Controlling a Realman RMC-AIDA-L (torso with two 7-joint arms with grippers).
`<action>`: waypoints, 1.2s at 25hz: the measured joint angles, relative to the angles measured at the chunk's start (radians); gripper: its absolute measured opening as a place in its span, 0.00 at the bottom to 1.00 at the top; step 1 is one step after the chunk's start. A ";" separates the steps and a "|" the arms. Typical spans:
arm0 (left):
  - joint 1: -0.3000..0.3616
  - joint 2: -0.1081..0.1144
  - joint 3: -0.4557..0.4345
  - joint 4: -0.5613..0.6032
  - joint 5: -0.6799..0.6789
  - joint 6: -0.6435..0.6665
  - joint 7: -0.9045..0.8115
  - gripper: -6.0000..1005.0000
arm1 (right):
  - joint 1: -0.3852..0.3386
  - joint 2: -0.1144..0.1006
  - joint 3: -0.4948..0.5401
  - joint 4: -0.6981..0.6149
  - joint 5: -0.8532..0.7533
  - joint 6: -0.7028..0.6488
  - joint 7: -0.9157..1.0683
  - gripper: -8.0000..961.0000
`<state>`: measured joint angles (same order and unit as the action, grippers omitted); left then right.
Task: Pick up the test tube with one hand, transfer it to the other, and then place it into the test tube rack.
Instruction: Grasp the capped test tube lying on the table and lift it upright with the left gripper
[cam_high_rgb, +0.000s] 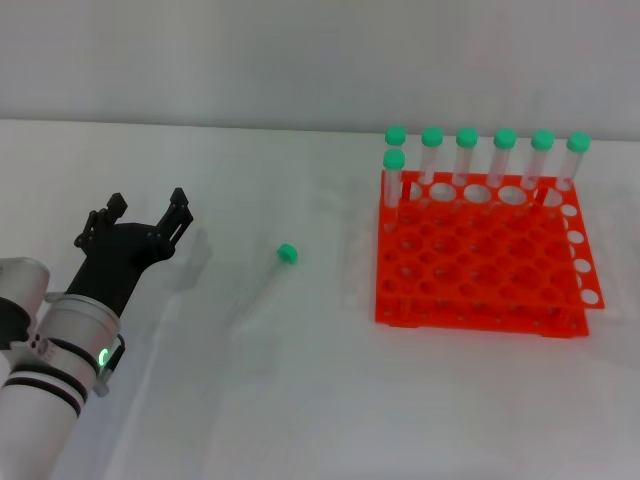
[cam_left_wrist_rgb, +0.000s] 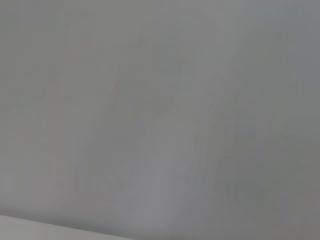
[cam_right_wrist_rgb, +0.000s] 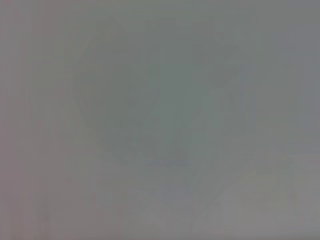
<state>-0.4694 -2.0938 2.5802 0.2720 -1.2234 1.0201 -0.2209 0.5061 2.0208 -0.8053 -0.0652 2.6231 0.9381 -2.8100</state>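
Observation:
The test tube (cam_high_rgb: 270, 278), clear with a round green cap, lies flat on the white table near the middle of the head view. My left gripper (cam_high_rgb: 148, 212), a black hand on a thick white-silver arm with a green light, is open and empty above the table, well to the left of the tube. The orange-red test tube rack (cam_high_rgb: 480, 255) stands at the right. The right gripper, the black hand on the grey wrist, is out of view. Both wrist views show only blank grey surface.
Several green-capped tubes (cam_high_rgb: 466, 160) stand upright in the rack's far row and at its far left corner. The white table (cam_high_rgb: 330, 400) spreads between the tube, the rack and the front edge.

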 joint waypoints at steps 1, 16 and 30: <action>0.000 0.000 0.000 0.000 0.000 0.000 0.000 0.85 | 0.000 0.000 0.000 0.000 0.000 0.000 0.000 0.91; -0.010 0.001 0.001 0.006 0.000 -0.022 -0.024 0.84 | -0.002 0.002 0.000 0.000 0.000 0.001 -0.002 0.91; -0.231 0.156 0.010 -0.253 0.556 0.017 -1.010 0.83 | -0.016 0.001 0.000 0.000 0.000 0.014 0.001 0.91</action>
<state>-0.7000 -1.9377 2.5904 0.0186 -0.6675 1.0371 -1.2310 0.4904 2.0214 -0.8053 -0.0650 2.6230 0.9522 -2.8085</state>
